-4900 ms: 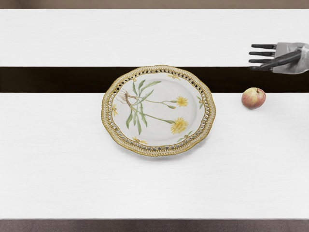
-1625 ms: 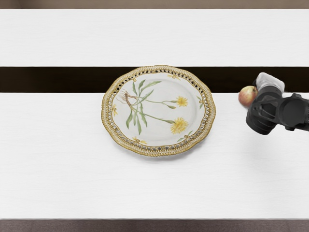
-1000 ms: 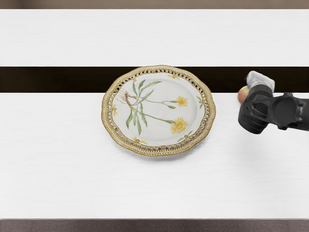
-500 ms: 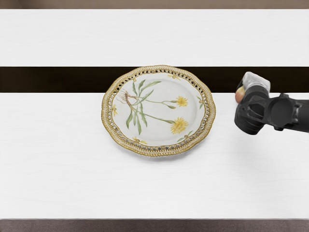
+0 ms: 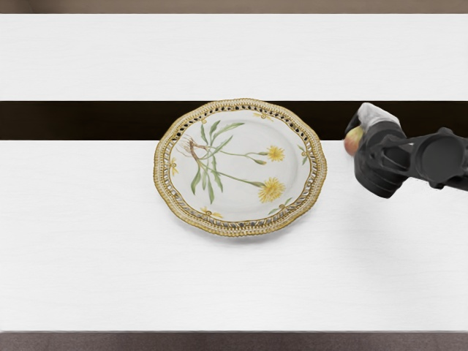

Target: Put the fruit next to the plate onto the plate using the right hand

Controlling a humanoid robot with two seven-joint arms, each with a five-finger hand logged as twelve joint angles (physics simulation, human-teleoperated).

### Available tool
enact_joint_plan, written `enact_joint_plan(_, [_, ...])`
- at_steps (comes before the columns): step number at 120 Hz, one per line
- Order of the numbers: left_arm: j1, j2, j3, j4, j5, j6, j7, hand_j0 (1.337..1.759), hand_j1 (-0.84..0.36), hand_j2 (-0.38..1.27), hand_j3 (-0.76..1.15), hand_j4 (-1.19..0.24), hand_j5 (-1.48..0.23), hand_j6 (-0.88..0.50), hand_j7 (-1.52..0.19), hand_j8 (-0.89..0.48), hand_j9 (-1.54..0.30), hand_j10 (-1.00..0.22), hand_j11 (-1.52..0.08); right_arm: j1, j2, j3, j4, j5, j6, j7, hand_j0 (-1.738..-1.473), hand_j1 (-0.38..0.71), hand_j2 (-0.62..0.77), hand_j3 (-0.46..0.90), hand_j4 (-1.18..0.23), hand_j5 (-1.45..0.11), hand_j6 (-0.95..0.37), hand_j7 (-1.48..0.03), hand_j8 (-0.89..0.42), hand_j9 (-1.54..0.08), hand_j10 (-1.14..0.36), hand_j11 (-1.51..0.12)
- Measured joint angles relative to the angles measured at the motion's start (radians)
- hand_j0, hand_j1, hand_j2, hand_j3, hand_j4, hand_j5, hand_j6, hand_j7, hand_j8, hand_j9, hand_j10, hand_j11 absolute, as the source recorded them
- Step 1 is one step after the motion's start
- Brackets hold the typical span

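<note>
The right hand [image 5: 379,155] is picked out at the right side of the table [image 5: 110,256], with its dark arm brought in from the right edge. The hand is seen closed up tight, and the apple [image 5: 353,139] is held in that grip. Only a sliver of the fruit is shown: a red and yellow curve peeping out on the hand's left side, the side turned toward the plate [image 5: 165,155]. The rest of the apple is covered by the black bulk of the hand, and a pale grey piece is seen just above it at the hand's top. Whether the apple is lifted clear of the table or is touching it cannot be told from this angle.

The plate is found to the left of the hand, near it but plainly apart, with a strip of bare white table left between the gold pierced rim and the held apple. Yellow flowers and green stems are painted on the plate's face, and nothing is lying on it. So the apple is not yet on the plate; it is held beside it, level with the plate's upper right rim.

A dark band [image 5: 73,121] is run across the table behind the hand and plate.
</note>
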Motion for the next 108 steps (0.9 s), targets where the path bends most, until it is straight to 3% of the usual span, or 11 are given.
enact_joint_plan(38, [0.000, 0.000, 0.000, 0.000, 0.000, 0.000, 0.000, 1.658, 0.33, 0.00, 0.00, -0.02, -0.02, -0.02, -0.02, -0.02, -0.02, -0.02, -0.02, 0.153, -0.085, 0.011, 0.185, 0.002, 0.001, 0.001, -1.655, 0.11, 0.17, 0.00, -0.66, -1.03, -0.41, -0.94, -0.33, -1.01, -0.46, -1.03])
enact_joint_plan(58, [0.000, 0.000, 0.000, 0.000, 0.000, 0.000, 0.000, 1.658, 0.33, 0.00, 0.00, -0.02, -0.02, -0.02, -0.02, -0.02, -0.02, -0.02, -0.02, 0.228, -0.082, 0.025, 0.254, 0.015, 0.001, 0.001, -1.656, 0.14, 0.23, 0.00, -0.66, -1.05, -0.41, -0.94, -0.32, -1.02, -0.45, -1.04])
enact_joint_plan(87, [0.000, 0.000, 0.000, 0.000, 0.000, 0.000, 0.000, 1.658, 0.33, 0.00, 0.00, -0.02, -0.02, -0.02, -0.02, -0.02, -0.02, -0.02, -0.02, 0.295, 0.018, 0.085, 0.280, 0.034, 0.002, 0.002, -1.657, 0.16, 0.26, 0.00, -0.66, -1.06, -0.38, -0.95, -0.30, -1.01, -0.44, -1.04])
enact_joint_plan(108, [0.000, 0.000, 0.000, 0.000, 0.000, 0.000, 0.000, 1.658, 0.33, 0.00, 0.00, -0.02, -0.02, -0.02, -0.02, -0.02, -0.02, -0.02, -0.02, 0.303, 0.129, 0.109, 0.248, 0.044, 0.002, 0.002, -1.658, 0.18, 0.28, 0.00, -0.66, -1.07, -0.36, -0.95, -0.29, -1.01, -0.42, -1.04])
